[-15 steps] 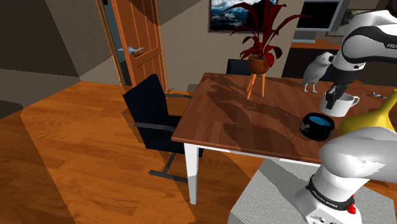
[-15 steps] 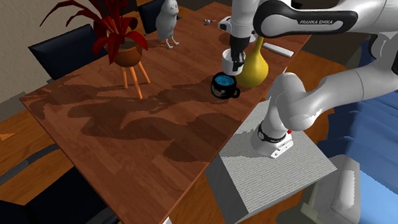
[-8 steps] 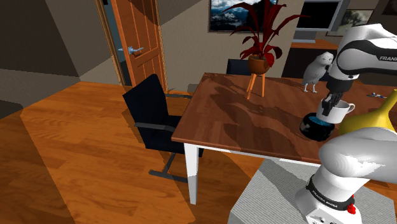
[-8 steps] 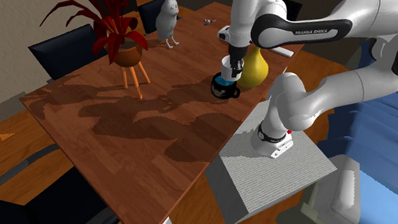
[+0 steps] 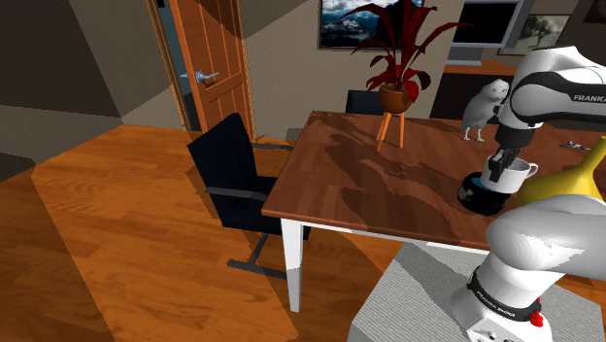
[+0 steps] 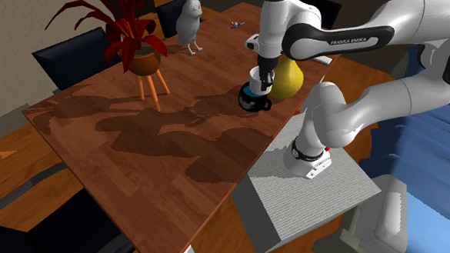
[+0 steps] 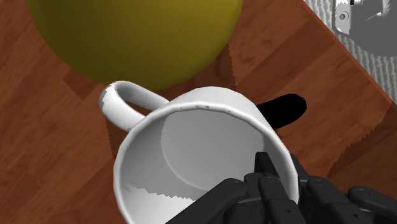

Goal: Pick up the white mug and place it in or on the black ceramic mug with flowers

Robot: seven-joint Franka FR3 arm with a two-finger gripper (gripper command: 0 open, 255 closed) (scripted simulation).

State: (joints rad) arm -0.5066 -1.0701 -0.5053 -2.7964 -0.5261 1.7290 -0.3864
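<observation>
While gripped upright, mouth up and long axis vertical, the white mug (image 5: pixel 509 175) (image 6: pixel 257 80) (image 7: pixel 191 153) sits over the black mug (image 5: pixel 477 195) (image 6: pixel 251 100) (image 7: pixel 287 109) at the shoulder view's right. Its handle points toward the yellow vase (image 5: pixel 568 181) (image 6: pixel 287 77) (image 7: pixel 133 32). It is plain white, smooth and empty. The gripper (image 5: pixel 498 167) (image 6: pixel 258 72) (image 7: pixel 280 173) pinches the mug's wall, one finger inside.

The claw (image 6: pixel 258 74) is crowded by a yellow vase (image 6: pixel 288 78) just beside it and the black mug (image 6: pixel 254 102) beneath — bare tabletop (image 6: pixel 130 153) is left open opposite the vase.
</observation>
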